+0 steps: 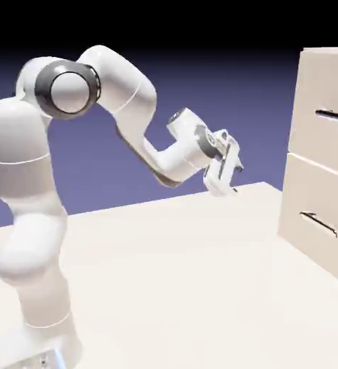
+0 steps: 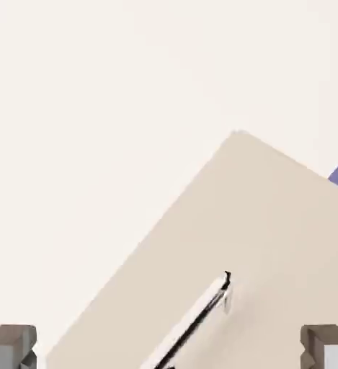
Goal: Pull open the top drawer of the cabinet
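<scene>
The cabinet [image 1: 323, 158] stands at the right side of the counter [image 1: 179, 281], a tall cream-beige box with flat, matte faces and square edges; its right part is cut off by the frame in the exterior view. Two stacked drawer fronts make up its face. The top drawer [image 1: 328, 108] sits flush and closed, carrying a thin dark bar handle [image 1: 334, 115]. The lower drawer [image 1: 317, 216] is likewise closed, with its own handle [image 1: 319, 224]. The tool [image 1: 225, 179] hangs above the counter, well apart from the cabinet, with open space between them and a broad bare stretch of smooth, pale counter below. In the hand view, the two grey fingertips [image 2: 10, 346] sit at opposite bottom corners, spread wide with nothing between them. That view shows a tilted beige drawer front [image 2: 258, 238] and a slim bar handle [image 2: 200, 317]; which drawer cannot be told.
</scene>
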### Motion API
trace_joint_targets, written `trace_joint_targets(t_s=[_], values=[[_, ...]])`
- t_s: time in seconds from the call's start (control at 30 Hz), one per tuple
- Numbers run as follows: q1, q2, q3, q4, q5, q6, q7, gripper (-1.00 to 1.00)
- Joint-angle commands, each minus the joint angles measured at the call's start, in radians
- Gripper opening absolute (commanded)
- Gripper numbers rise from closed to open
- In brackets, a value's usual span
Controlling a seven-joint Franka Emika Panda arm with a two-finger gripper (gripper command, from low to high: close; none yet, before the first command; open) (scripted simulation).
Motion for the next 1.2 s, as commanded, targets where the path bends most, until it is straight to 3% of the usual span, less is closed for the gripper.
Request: trace_joint_targets(t_s=[0.0, 1.17], values=[[-0.015, 0.022, 0.021, 0.020, -0.040, -0.005, -0.044, 0.00], [-0.509, 0.785, 0.738, 0.733, -1.424, -0.180, -1.566, 0.00]])
